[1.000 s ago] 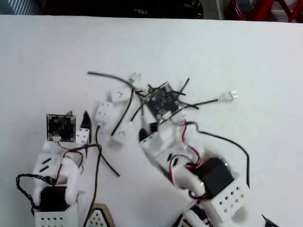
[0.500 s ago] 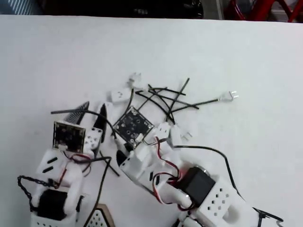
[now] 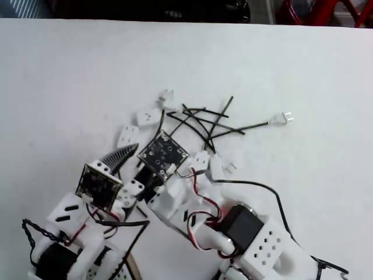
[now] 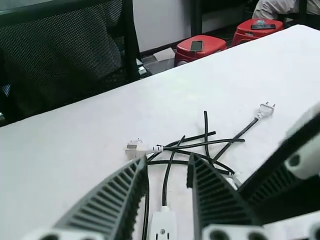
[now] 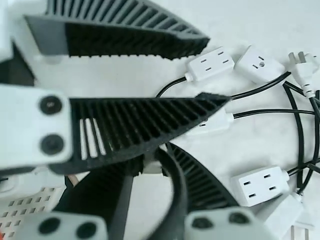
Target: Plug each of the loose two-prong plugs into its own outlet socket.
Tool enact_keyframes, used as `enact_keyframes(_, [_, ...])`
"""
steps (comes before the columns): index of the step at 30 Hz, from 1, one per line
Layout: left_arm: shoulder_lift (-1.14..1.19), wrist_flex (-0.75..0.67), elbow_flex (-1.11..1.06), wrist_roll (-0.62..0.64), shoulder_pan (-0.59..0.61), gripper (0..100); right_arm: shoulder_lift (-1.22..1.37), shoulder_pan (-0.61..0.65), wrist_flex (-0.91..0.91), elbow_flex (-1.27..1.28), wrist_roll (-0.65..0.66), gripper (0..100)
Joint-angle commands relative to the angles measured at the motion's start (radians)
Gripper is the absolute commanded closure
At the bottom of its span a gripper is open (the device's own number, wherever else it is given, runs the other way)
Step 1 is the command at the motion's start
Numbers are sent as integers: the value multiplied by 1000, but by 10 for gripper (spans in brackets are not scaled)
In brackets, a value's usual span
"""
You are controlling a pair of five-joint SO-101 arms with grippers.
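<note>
High view: left gripper (image 3: 123,154) is sitting over the table (image 3: 70,70), fingers released and holding nothing. Socket 1 (image 3: 128,135) is lying just beyond the fingertips, and socket 2 (image 3: 145,118) is lying a little farther out. Plug 1 (image 3: 167,95) is lying past socket 2, at the edge of the tangled cords (image 3: 201,121). Plug 2 (image 3: 284,118) is lying well apart from the fingers, at the tangle's far end. Right gripper (image 3: 147,181) is sitting just beside the left fingers, under its camera board (image 3: 163,154). Socket 3 (image 3: 201,158) and plug 3 (image 3: 221,165) are lying side by side near it. Left wrist view: the two ribbed fingers (image 4: 120,197) are standing apart. Socket 4 (image 4: 162,227) is lying in the gap, touching neither finger, its cord leading out to the tangle. Plug 1 is lying beyond the fingertips and plug 2 well off. Right wrist view: the left fingers are standing wide apart, with socket 1 lying between their tips and socket 4 part hidden behind one tip. A black cord (image 5: 175,195) is running through the right gripper. That gripper's tip is hidden behind a left finger, so I cannot tell whether it is clenched or released.
</note>
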State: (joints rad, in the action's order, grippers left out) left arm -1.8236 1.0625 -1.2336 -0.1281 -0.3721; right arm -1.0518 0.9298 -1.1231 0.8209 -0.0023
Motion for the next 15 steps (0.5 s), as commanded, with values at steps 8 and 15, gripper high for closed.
enact_keyframes(8, [13,15,9,-3,202,849,-16,-185,47,-5,-6,982])
enact_keyframes(15, [15,14,-121,-141,266,849,-16,-377,248,121,-69,982])
